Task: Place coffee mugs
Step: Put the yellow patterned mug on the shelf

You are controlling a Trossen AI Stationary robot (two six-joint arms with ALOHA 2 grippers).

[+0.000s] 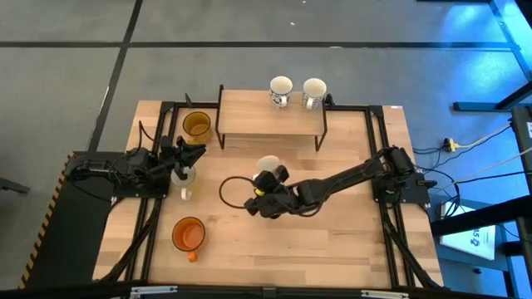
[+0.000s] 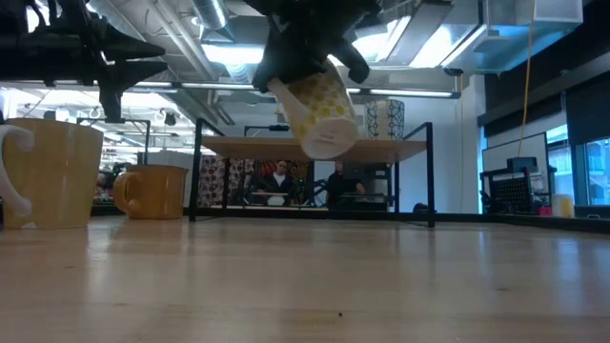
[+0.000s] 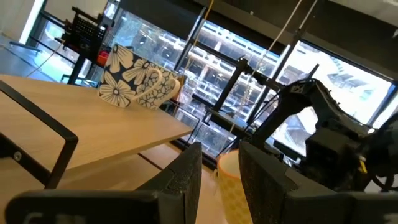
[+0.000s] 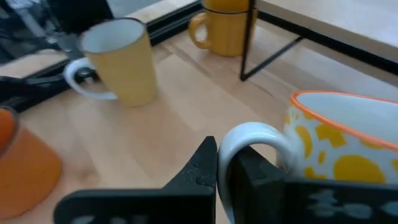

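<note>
- I see the right gripper (image 1: pixel 264 189) out over the middle of the table, its fingers pinched on the white handle of a yellow-spotted mug (image 2: pixel 317 112).
- From the low view, that mug hangs tilted under the gripper, clear of the wooden tabletop (image 2: pixel 305 276), its base pointing down and to one side.
- In the right wrist view the spotted mug (image 4: pixel 339 146) sits right against the fingertips, its orange rim facing up.
- Beyond the right gripper, toward the left arm, I see a cream mug (image 4: pixel 118 61) standing upright on the table, and farther on an amber-yellow mug (image 4: pixel 221 26) next to a leg of the wooden rack (image 1: pixel 270 119).
- A bright orange mug (image 1: pixel 189 234) stands on the near-left part of the table, well apart from the right gripper.
- Two patterned white mugs (image 1: pixel 281 90) stand on top of the rack, at its far edge, close together.
- The left gripper (image 1: pixel 184 156) waits at the left side, just above the cream mug (image 1: pixel 184 175); its fingers (image 3: pixel 186 174) stand slightly spread with nothing between them.
</note>
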